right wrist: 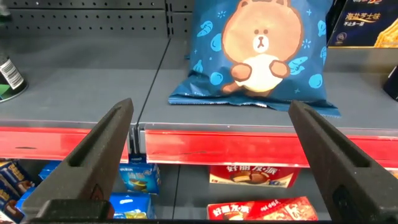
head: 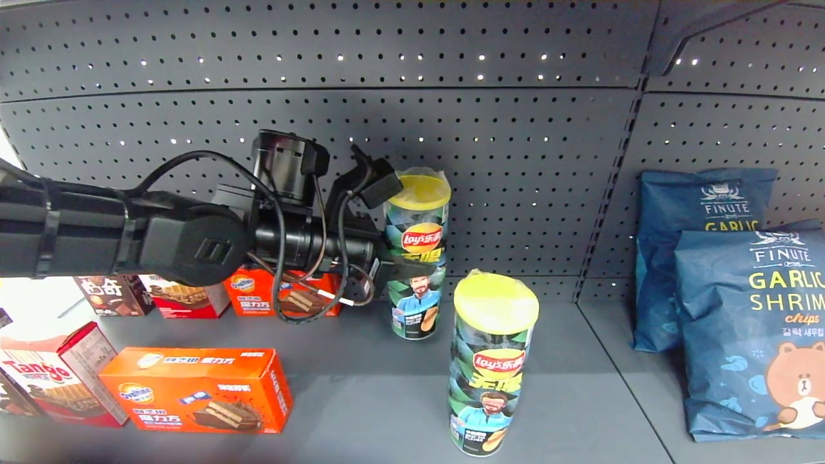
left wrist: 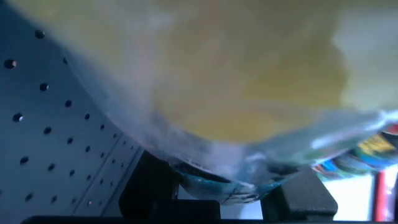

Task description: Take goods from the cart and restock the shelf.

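The shelf (head: 361,386) is lit evenly but rather dimly; bright points shine through the holes of the pegboard (head: 515,129). The head view's left edge is overexposed white, and straight lines bend toward its edges. In the left wrist view the near can (left wrist: 217,81) is out of focus.

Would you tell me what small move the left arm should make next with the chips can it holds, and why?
Probably carry the can a little further right and back, lowering it, still gripped. The chips can it clamps stands upright, its base seemingly still slightly above the shelf, behind the second can.
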